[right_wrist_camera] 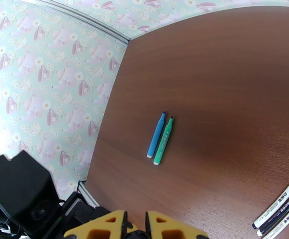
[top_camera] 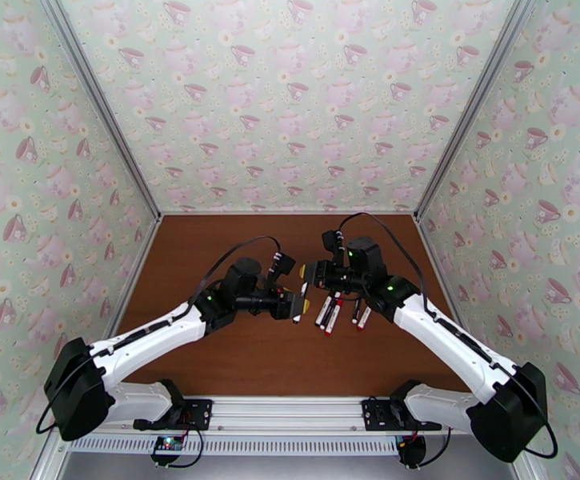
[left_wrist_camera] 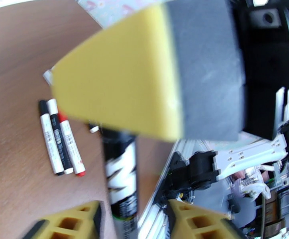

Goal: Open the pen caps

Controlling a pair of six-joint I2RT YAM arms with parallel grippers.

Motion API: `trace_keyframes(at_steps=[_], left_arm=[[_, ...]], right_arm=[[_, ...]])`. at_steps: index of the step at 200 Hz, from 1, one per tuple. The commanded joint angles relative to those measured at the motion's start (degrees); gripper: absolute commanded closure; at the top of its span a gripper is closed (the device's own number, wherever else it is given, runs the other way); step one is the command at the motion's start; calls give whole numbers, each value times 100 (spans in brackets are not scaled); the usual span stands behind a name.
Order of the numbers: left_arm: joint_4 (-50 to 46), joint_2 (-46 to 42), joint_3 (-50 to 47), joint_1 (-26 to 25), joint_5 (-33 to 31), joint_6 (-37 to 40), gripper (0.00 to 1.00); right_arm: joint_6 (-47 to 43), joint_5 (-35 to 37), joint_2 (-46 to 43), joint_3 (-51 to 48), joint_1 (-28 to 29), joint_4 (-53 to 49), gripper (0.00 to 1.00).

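A black pen (left_wrist_camera: 120, 176) with white lettering runs up between my left gripper's (left_wrist_camera: 132, 222) yellow fingers, which stand apart around it, open. Its upper end goes behind the large yellow finger (left_wrist_camera: 116, 76) of my right gripper (right_wrist_camera: 136, 227). That gripper's fingers are nearly together on a small dark piece, so it is shut on the pen's end. From above, the two grippers (top_camera: 302, 297) (top_camera: 310, 275) meet mid-table, with the pen (top_camera: 297, 312) hanging below them. Three pens lie side by side, their pen caps black (left_wrist_camera: 43, 105), white and red (left_wrist_camera: 61, 116).
A blue pen (right_wrist_camera: 157, 134) and a green pen (right_wrist_camera: 164, 141) lie together on the brown table (right_wrist_camera: 232, 76), each with a small dark tip. More pens (top_camera: 327, 312) (top_camera: 360, 312) lie under my right arm. A tiny white-and-red piece (left_wrist_camera: 93, 128) sits nearby. Teacup-patterned walls (top_camera: 290, 98) enclose three sides.
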Motion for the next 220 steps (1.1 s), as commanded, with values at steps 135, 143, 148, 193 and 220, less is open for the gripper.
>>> trace_keyframes(at_steps=[135, 143, 148, 193, 220], left_arm=[[115, -127, -396, 57, 818, -7, 93], [421, -129, -468, 77, 1190, -222, 93], [422, -139, -453, 73, 1296, -255, 93], [180, -286, -247, 38, 1299, -291, 93], [-734, -104, 122, -107, 869, 170, 93]], right_arm=[[268, 857, -399, 431, -226, -305, 100], [216, 680, -437, 388, -271, -115, 100], [196, 561, -451, 357, -291, 13, 100], [12, -69, -523, 277, -367, 674, 100], [-23, 9, -555, 319, -450, 697, 100]])
